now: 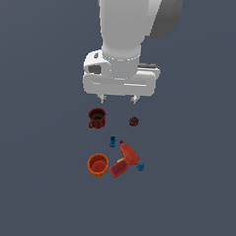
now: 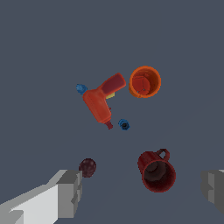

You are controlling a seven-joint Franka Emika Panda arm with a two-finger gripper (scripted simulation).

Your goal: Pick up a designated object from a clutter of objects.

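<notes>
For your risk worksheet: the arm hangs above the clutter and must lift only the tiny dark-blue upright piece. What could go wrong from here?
1. The dark-blue piece stands right beside the toy drill tip; a descending finger could knock the drill.
2. A lighter blue piece lies on the drill's far side and could be picked by mistake.
3. The open gripper hovers nearer the dark red mug and maroon knob; it must shift before descending.

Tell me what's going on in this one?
A robot arm hangs above a small scatter of items on a grey surface, holding nothing. Its gripper is open, well above the dark red mug and the maroon knob. The small dark-blue piece stands untouched beside the tip of the toy drill, with the orange cup and a lighter blue piece nearby.
</notes>
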